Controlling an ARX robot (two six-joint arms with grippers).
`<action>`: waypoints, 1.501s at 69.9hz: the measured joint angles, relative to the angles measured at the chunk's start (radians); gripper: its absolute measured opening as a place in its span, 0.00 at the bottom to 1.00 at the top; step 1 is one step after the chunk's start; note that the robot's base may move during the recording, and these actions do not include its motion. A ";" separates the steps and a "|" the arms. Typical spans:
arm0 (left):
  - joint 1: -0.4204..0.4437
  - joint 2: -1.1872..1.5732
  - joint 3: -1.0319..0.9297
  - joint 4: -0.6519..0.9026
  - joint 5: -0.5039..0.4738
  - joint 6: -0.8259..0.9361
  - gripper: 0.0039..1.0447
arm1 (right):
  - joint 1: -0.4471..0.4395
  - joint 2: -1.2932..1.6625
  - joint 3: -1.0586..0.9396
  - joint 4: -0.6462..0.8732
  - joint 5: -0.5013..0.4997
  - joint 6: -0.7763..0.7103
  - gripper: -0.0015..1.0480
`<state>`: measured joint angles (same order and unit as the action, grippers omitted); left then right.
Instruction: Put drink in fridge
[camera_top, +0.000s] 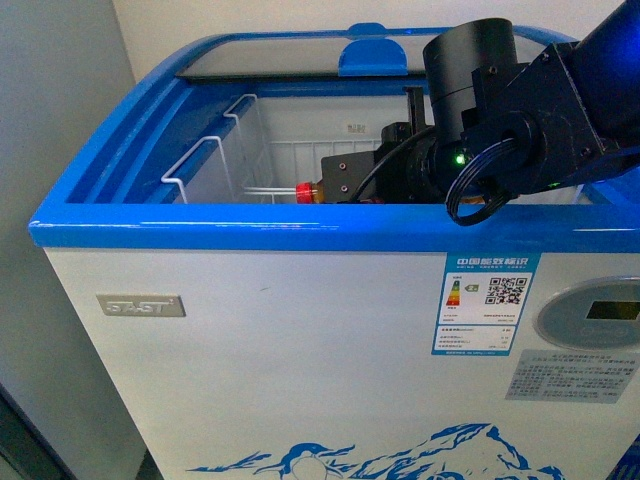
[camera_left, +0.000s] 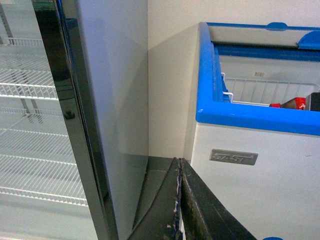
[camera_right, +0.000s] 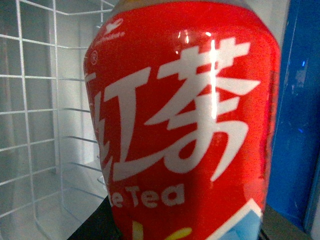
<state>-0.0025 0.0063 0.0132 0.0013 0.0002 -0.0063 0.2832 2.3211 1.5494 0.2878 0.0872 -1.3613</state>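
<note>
From my front camera the right arm (camera_top: 520, 120) reached over the blue rim (camera_top: 300, 232) of the fridge (camera_top: 300, 350) and filled much of the opening, so I saw only the red cap end of the drink (camera_top: 306, 190), lying sideways low inside, just above the front rim line. The right fingers themselves were hidden behind the wrist housing and the rim; I could not tell whether they were pinching the bottle or spread. The right wrist camera was almost wholly filled by the drink's red label (camera_right: 185, 125), with the white wire basket (camera_right: 45, 125) behind it and a blue edge close on one side, leaving little room there. The sliding glass lid (camera_top: 300, 55) was pushed to the back, leaving the front of the opening clear. In the left wrist view the left fingers (camera_left: 179, 200) were pressed together, outside the fridge near its front corner, beside the tall glass-door fridge (camera_left: 75, 125).
</note>
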 joint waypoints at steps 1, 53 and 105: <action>0.000 0.000 0.000 0.000 0.000 0.000 0.02 | 0.000 0.004 0.005 -0.006 0.002 0.009 0.36; 0.000 0.000 0.000 0.000 0.000 0.001 0.02 | 0.005 -0.004 0.039 -0.210 -0.033 0.334 0.87; 0.000 0.000 0.000 0.000 0.000 0.002 0.02 | 0.029 -0.541 -0.423 0.353 0.009 0.471 0.93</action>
<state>-0.0025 0.0059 0.0132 0.0013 -0.0002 -0.0048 0.3119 1.7798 1.1267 0.6407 0.0963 -0.8906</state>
